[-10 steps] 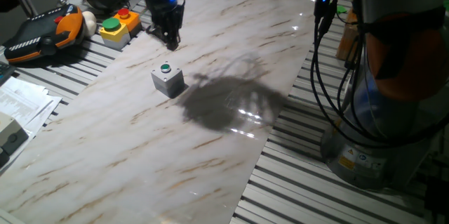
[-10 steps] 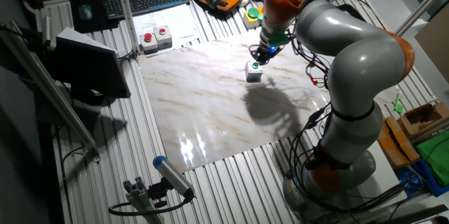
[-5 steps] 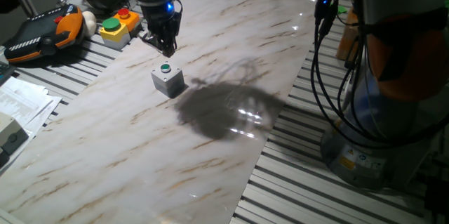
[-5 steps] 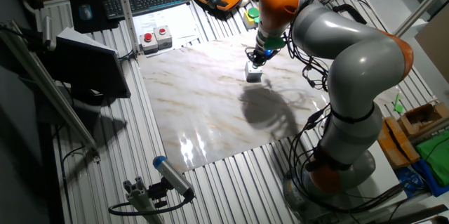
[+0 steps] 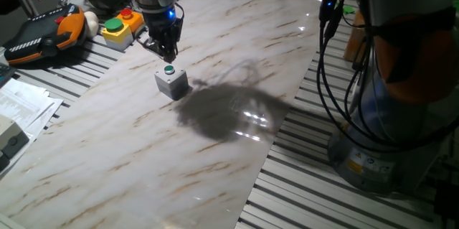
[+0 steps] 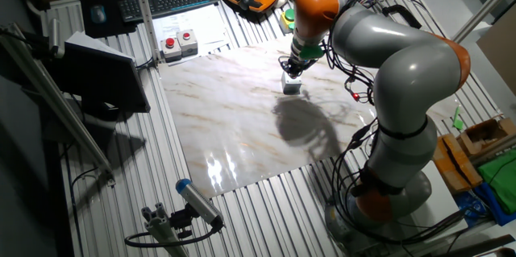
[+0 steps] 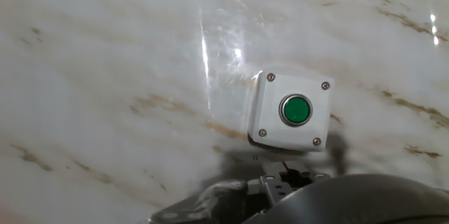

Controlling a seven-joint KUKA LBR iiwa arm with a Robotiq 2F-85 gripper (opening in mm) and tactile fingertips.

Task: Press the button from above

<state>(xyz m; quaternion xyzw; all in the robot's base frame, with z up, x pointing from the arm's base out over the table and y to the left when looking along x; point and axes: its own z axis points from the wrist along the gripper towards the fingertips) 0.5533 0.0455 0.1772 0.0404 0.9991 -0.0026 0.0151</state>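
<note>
The button point(image 5: 169, 70) is seen as a small green disc set in the top of a light-grey box point(image 5: 173, 84), which is placed on the marble tabletop point(image 5: 237, 35), toward its far side in one fixed view. The gripper point(image 5: 165, 51) is held just above the button, pointed down; contact cannot be confirmed. Whether the fingers are parted or closed cannot be told from any view. In the hand view the button point(image 7: 295, 109) is shown right of centre, with the box point(image 7: 291, 112) upright. A yellow box point(image 5: 120, 29) is seen off the marble, well apart.
</note>
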